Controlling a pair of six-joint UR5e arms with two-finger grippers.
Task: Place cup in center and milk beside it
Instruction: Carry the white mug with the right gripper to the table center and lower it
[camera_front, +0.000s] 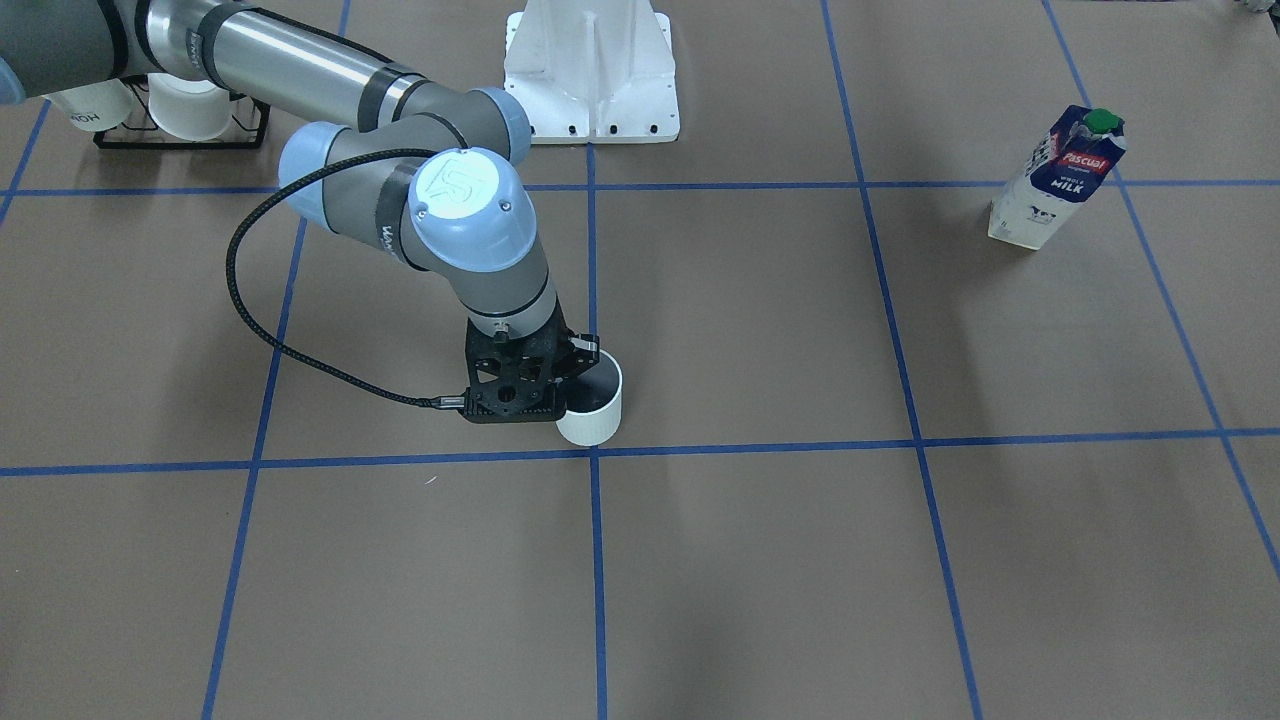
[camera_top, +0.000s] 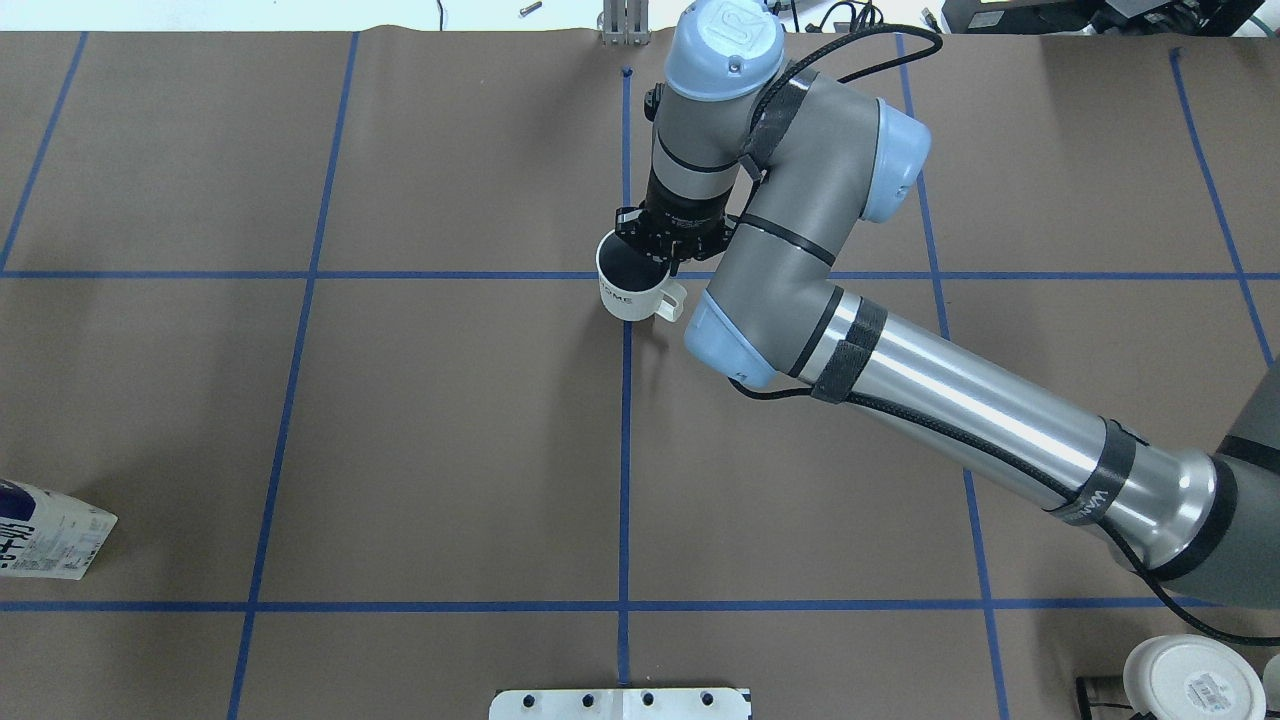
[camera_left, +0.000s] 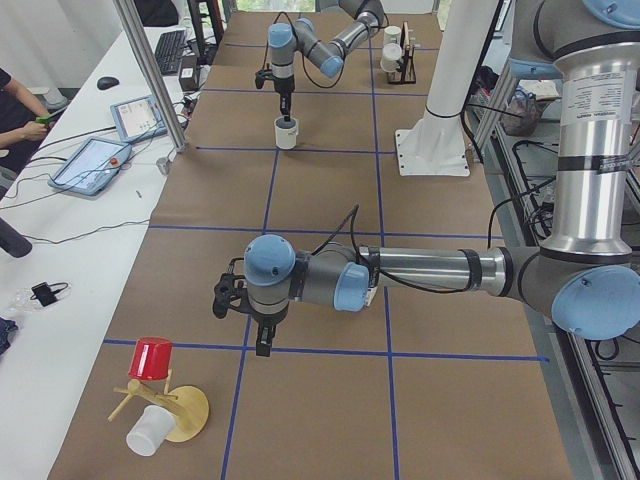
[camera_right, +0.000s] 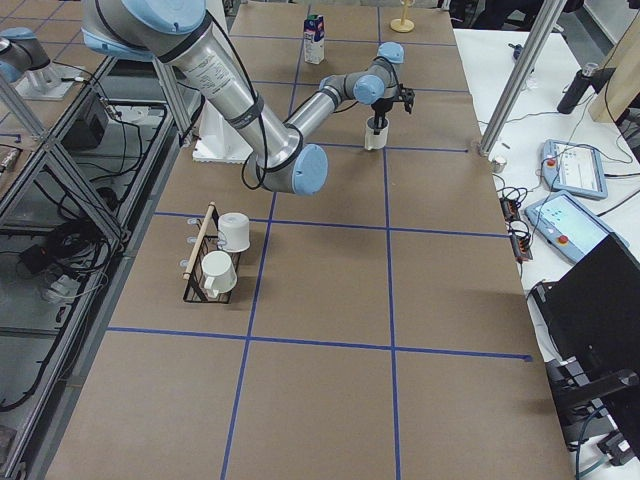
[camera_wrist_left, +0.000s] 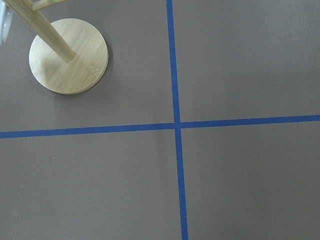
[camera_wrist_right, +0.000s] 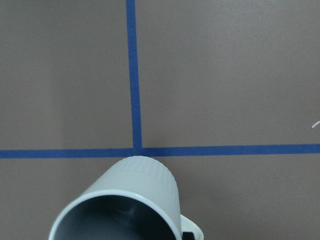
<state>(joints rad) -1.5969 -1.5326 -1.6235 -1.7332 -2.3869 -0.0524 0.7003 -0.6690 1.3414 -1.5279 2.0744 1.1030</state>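
Observation:
The cup (camera_top: 632, 288), a small white mug with a loop handle and a dark inside, is at the center (camera_front: 595, 452), just on the robot's side of the crossing of blue tape lines. My right gripper (camera_top: 668, 248) is shut on its rim on the handle side. The cup also shows in the front view (camera_front: 592, 405) and the right wrist view (camera_wrist_right: 122, 200). I cannot tell whether its base touches the surface. The milk (camera_front: 1058, 180), a blue-and-white carton with a green cap, stands far off on my left. My left gripper (camera_left: 262, 345) points down far from both; I cannot tell its state.
A black rack (camera_front: 180, 125) with two white mugs stands at my right rear. A wooden mug tree (camera_left: 165, 405) holding a red cup and a white cup stands near my left gripper; its base shows in the left wrist view (camera_wrist_left: 68, 56). The white robot base (camera_front: 590, 70) is behind the center.

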